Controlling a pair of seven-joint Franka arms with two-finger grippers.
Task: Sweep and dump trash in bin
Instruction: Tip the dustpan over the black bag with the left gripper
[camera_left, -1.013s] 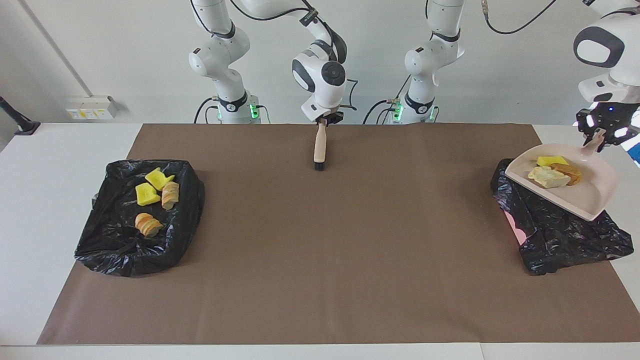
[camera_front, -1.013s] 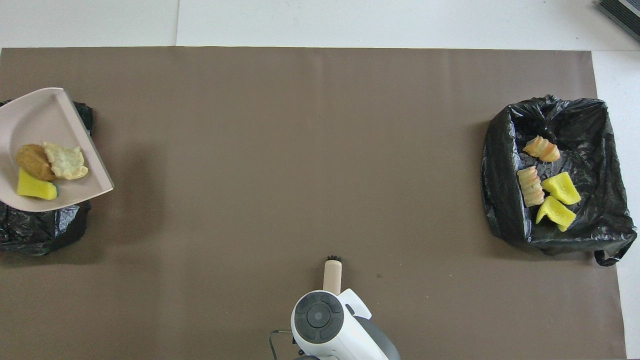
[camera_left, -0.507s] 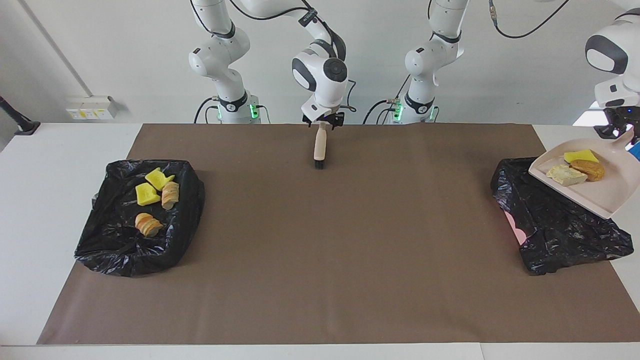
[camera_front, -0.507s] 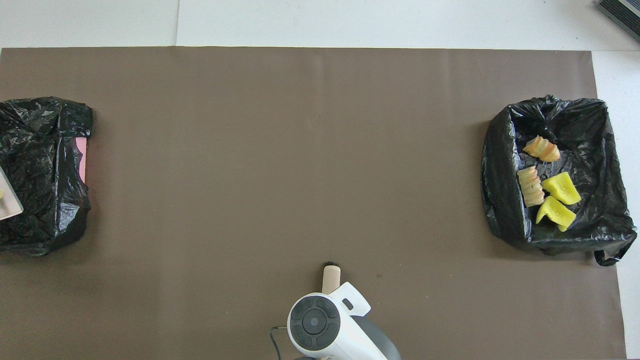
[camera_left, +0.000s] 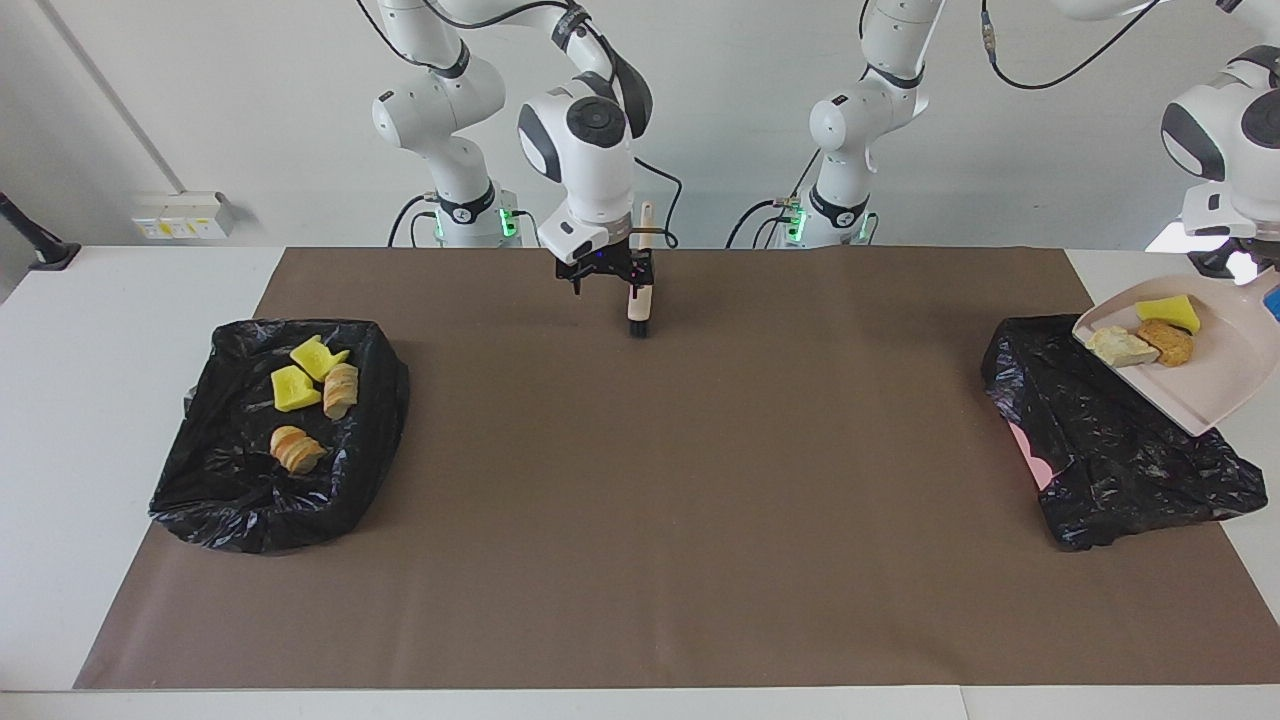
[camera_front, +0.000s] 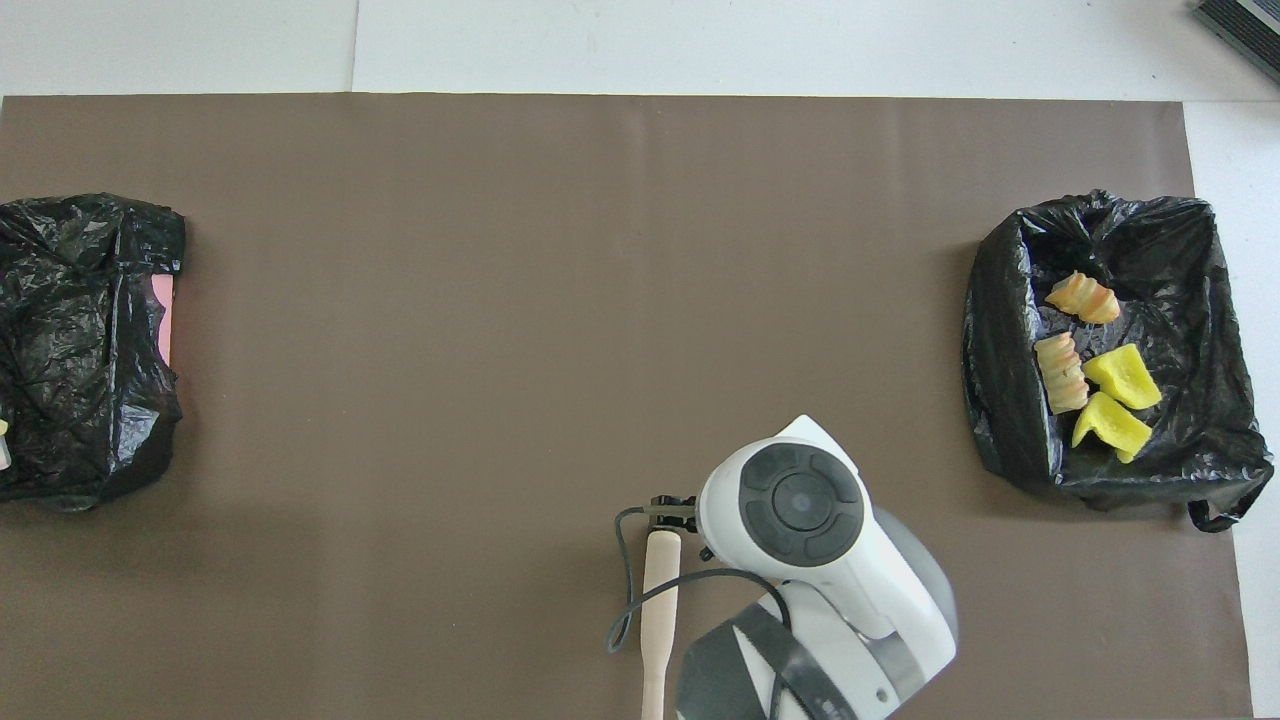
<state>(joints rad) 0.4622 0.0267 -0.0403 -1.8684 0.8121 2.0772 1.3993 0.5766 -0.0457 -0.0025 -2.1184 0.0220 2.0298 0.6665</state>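
Note:
The pale pink dustpan (camera_left: 1200, 375) hangs tilted over the left arm's end of the table, and my left gripper (camera_left: 1240, 262) is shut on its handle. It carries three pieces of trash: yellow (camera_left: 1168, 312), brown (camera_left: 1165, 343) and beige (camera_left: 1118, 346). Only a sliver of the dustpan (camera_front: 3, 455) shows in the overhead view. A black-bagged bin (camera_left: 1110, 450) lies below and beside it. The brush (camera_left: 640, 295) has its black bristles on the mat and its handle slanted up toward the robots. My right gripper (camera_left: 600, 285) hangs open right beside the brush, holding nothing.
Toward the right arm's end of the brown mat (camera_left: 700, 500) stands a second black-bagged bin (camera_left: 230, 500) holding several yellow and tan pieces of trash (camera_left: 296, 388). A pink edge (camera_left: 1035, 455) shows under the bag at the left arm's end.
My right gripper opened, let go of the brush handle and shifted toward the right arm's end. My left arm carried the loaded dustpan outward, away from the middle of its bin.

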